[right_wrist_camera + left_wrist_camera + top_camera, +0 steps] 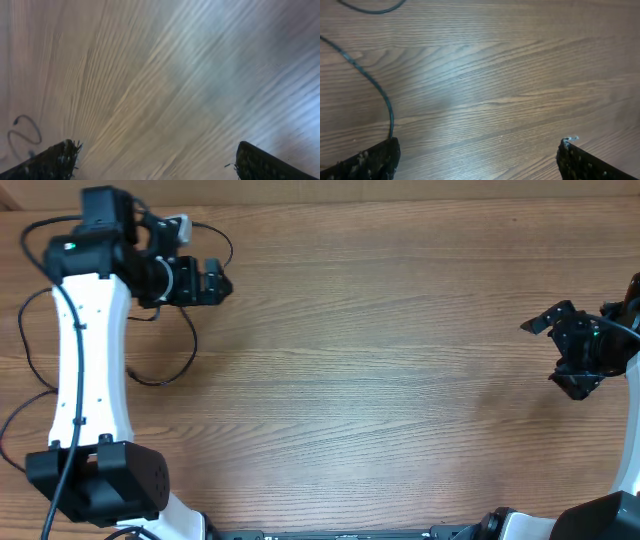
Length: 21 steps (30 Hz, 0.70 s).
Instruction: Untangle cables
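The cables are thin black cords lying in loose curves around my left arm. One cable (193, 345) bends below the left gripper (222, 282), and another (228, 242) loops above it. In the left wrist view one cable (379, 90) runs from the upper left down to the left fingertip (382, 155), and a second cable (375, 11) crosses the top edge. The left gripper (477, 160) is open over bare wood with nothing between its fingers. My right gripper (548, 355) hovers open and empty at the far right. From the right wrist, the right gripper (155, 160) sees a small cable loop (24, 118) far off.
The wooden table (380, 380) stretches between the two arms. More black cord (22, 330) trails along the left edge beside the white left arm (90, 360); I cannot tell whether it belongs to the arm. The arm bases stand at the front edge.
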{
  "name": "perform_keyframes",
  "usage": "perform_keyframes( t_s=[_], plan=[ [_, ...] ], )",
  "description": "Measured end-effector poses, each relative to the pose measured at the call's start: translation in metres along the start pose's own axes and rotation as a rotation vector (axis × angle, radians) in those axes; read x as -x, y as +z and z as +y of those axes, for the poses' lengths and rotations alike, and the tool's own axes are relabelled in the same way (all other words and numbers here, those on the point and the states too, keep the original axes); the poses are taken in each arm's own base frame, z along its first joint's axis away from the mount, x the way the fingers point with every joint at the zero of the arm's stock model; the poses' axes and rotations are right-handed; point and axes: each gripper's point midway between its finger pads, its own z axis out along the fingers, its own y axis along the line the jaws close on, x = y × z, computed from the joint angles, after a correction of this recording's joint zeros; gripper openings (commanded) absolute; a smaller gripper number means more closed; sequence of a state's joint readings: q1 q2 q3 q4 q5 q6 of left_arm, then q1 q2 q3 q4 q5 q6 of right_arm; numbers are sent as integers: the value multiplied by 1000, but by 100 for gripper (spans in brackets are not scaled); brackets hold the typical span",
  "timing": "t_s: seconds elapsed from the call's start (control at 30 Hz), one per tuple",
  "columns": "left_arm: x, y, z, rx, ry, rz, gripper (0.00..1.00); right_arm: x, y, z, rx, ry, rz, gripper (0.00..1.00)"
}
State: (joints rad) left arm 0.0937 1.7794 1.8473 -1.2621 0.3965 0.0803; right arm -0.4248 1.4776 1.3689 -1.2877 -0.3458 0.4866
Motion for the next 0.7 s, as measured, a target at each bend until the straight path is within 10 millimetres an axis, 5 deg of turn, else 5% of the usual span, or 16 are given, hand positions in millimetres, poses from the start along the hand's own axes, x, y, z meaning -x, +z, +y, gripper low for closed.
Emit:
perform_keyframes(
  t_s=[0.43,0.7],
  plan=[
    [-2,6,-10,28,40,17,99,-63,-13,-12,-12,-55,238,100],
    [-2,6,-9,34,40,18,100,-101,-65,-1,67,-276,59,100]
  ],
)
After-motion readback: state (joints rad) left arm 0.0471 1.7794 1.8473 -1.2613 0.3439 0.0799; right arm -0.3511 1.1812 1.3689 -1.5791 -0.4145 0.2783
